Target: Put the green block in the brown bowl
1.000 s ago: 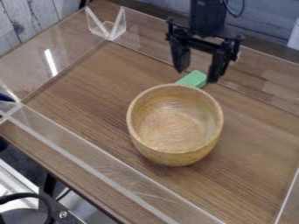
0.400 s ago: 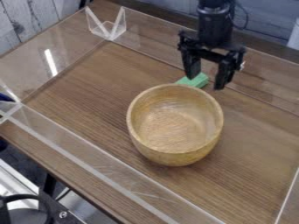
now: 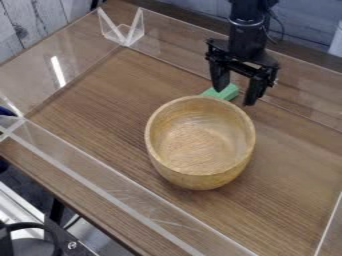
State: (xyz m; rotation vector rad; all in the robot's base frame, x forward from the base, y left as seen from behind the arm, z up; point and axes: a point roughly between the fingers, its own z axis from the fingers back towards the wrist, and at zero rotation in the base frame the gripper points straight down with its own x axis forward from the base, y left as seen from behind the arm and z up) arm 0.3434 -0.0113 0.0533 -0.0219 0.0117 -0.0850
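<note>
The green block [image 3: 226, 92] lies on the wooden table just behind the brown bowl's far rim, partly hidden by my fingers. My gripper [image 3: 237, 88] points straight down over the block, open, with the left finger over it and the right finger off to its right. I cannot tell if the fingers touch the block. The brown bowl [image 3: 201, 141] stands in the middle of the table, upright, nothing inside it.
Clear acrylic walls [image 3: 80, 170] run around the table's edges. A small clear plastic holder [image 3: 120, 27] stands at the far left corner.
The gripper has moved right and sunk lower, and its left finger is now over the block. Its jaws stayed open. Block and bowl have not moved.
</note>
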